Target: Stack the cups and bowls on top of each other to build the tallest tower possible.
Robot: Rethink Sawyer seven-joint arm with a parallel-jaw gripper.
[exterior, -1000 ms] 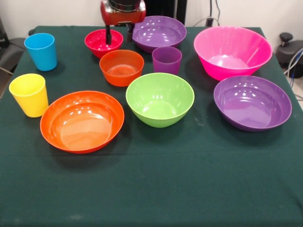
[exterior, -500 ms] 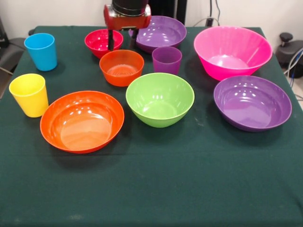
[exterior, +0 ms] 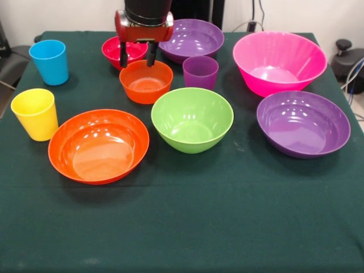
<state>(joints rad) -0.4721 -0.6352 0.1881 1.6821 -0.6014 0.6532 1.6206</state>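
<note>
All cups and bowls stand apart on the green cloth; nothing is stacked into a tower. The blue cup [exterior: 49, 61] and yellow cup [exterior: 36, 114] are at the left, and the purple cup [exterior: 200, 72] is at mid-table. My gripper [exterior: 137, 62] hangs open with nothing between its fingers, its tips just above the far rim of the small orange bowl [exterior: 146, 82]. It partly hides the small red bowl [exterior: 114, 49] behind it. The green bowl [exterior: 191, 119] and wide orange bowl [exterior: 98, 146] sit nearer the front.
A purple bowl [exterior: 193, 38] stands at the back right of the gripper. The big pink bowl [exterior: 278, 61] and a second purple bowl [exterior: 302, 123] fill the right side. The dark green cloth [exterior: 187, 227] stretches to the front edge.
The gripper has come forward and down, from over the red bowl's right rim to the small orange bowl's far rim, staying open. No cup or bowl has moved.
</note>
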